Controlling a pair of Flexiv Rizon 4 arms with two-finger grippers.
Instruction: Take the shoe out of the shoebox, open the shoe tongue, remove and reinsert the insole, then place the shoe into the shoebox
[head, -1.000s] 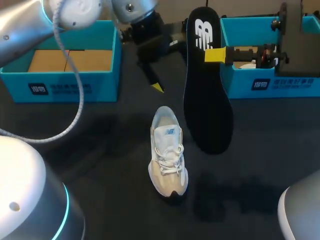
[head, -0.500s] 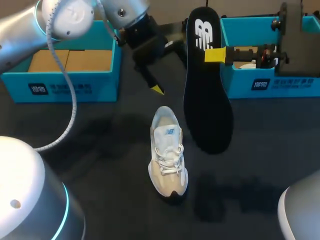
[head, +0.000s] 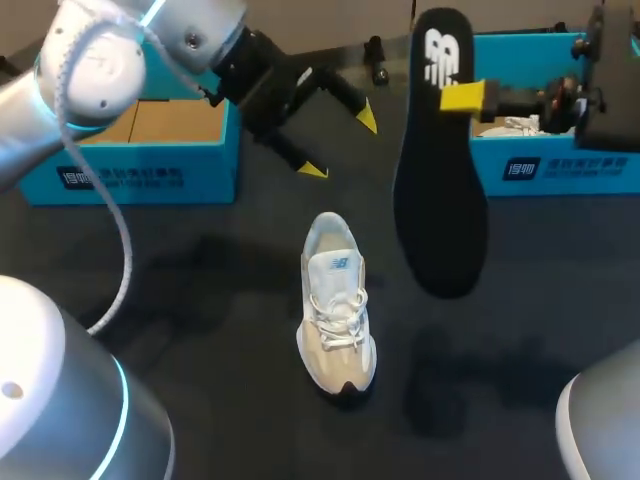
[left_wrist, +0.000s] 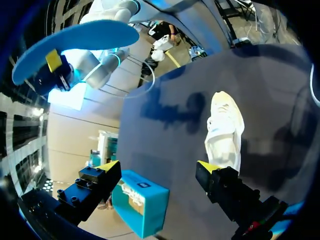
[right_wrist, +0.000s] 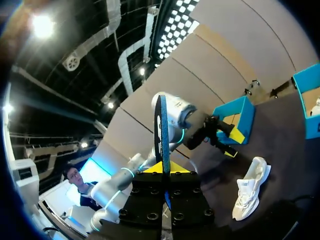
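Dark table (head: 180, 300), white shoe (head: 337, 310) at centre, left gripper (head: 340, 144) spread empty, right gripper (head: 462, 96) pinching black insole (head: 440, 210) aloft.

My right gripper (right_wrist: 163, 173) clamped on insole (right_wrist: 162, 131), insole edge-on, upright between yellow tips. White shoe (right_wrist: 251, 188) on dark table (right_wrist: 285, 150) ahead of it. Beyond shoe I see left gripper (right_wrist: 232, 143), fingers spread, hanging before teal shoebox (right_wrist: 239, 116).

Silver-grey arms (head: 95, 65) with cyan rings, a seemingly braided white cable (head: 124, 245), black yellow-tipped fingers (head: 296, 158).
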